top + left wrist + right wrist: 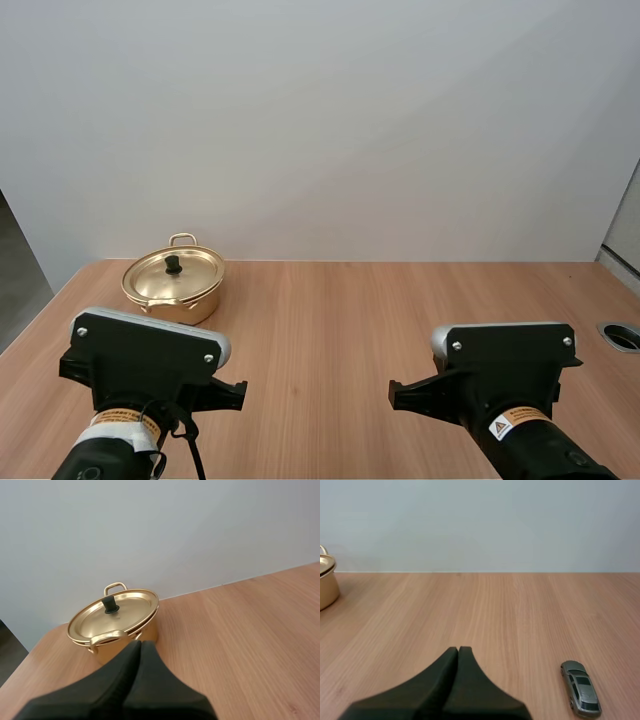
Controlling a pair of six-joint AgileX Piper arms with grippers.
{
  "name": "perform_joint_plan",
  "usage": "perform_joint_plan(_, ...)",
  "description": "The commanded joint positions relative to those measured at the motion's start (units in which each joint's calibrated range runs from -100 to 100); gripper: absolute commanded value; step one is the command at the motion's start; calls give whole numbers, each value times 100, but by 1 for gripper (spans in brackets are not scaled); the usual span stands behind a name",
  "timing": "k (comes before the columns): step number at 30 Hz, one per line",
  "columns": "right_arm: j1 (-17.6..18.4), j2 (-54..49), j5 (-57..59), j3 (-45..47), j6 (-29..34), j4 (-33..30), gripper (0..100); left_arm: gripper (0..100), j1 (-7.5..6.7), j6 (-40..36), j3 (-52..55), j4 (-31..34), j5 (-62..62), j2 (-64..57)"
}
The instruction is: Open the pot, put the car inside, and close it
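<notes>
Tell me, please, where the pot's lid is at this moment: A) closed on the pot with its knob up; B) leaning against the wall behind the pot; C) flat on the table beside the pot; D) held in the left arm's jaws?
A: the gold lid sits flat on the pot, with its black knob pointing up.

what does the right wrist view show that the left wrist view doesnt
Right wrist view: a grey toy car lying on the table, off to the side of the shut right end effector.
Left wrist view: the lid seated on the pot, its black knob and both handles, with the shut left end effector pointing at it.
Both: part of the gold pot, the wooden table and the plain wall behind.
</notes>
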Motion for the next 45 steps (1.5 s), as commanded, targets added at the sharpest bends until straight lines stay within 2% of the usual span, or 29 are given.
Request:
perform_joint_plan(1,45,0,-8,0,2,-10,0,0,4,-1,0,1,-31,0)
perform_joint_plan(7,62,0,-45,0,2,-141,0,0,4,33,0,152,46,0)
perform_joint_plan(10,62,0,-113,0,-37,-517,0,0,4,169,-74,1025,-129,0)
perform_joint_plan(13,62,0,-538,0,-55,-743,0,0,4,169,-255,1318,-1191,0)
perform_joint_plan(15,62,0,-1455,0,-68,-1308,0,0,4,169,-434,1477,-1844,0)
perform_joint_plan(17,62,0,-2254,0,-179,-2411,0,0,4,169,-697,1512,-2009,0)
perform_joint_plan(19,62,0,-3017,0,-443,-3337,0,0,4,169,-1064,1512,-1499,0)
perform_joint_plan(22,62,0,-4090,0,-1083,-4345,0,0,4,-236,-1794,1066,-438,0)
perform_joint_plan(23,62,0,-4307,0,-1192,-4514,0,0,4,-499,-2061,1054,-232,86)
perform_joint_plan(25,62,0,-4432,0,-1053,-4214,0,0,4,-897,-2600,1066,71,391)
perform_joint_plan(29,62,0,-3058,-556,-1042,-2714,0,0,4,-1334,-3637,1066,807,1461)
perform_joint_plan(33,62,180,-298,-1413,-1042,-1402,0,0,4,-1425,-4734,1128,2203,2970)
perform_joint_plan(35,62,566,712,-1823,-967,-1335,0,0,4,-1362,-5250,1308,3036,3696)
perform_joint_plan(37,62,1204,2011,-2369,-465,-1335,0,0,4,-1362,-5766,1431,3975,4466)
perform_joint_plan(39,62,1759,2687,-2771,-128,-1335,0,0,4,-1362,-6032,1448,4481,4870)
perform_joint_plan(40,62,2447,3354,-3244,209,-1359,0,0,4,-1362,-6312,1448,4991,5325)
perform_joint_plan(43,62,3666,4198,-4067,933,-1540,0,0,4,-1352,-6504,1487,5291,5858)
perform_joint_plan(45,62,4343,4339,-4436,1242,-1783,0,0,4,-1316,-6504,1487,5266,5987)
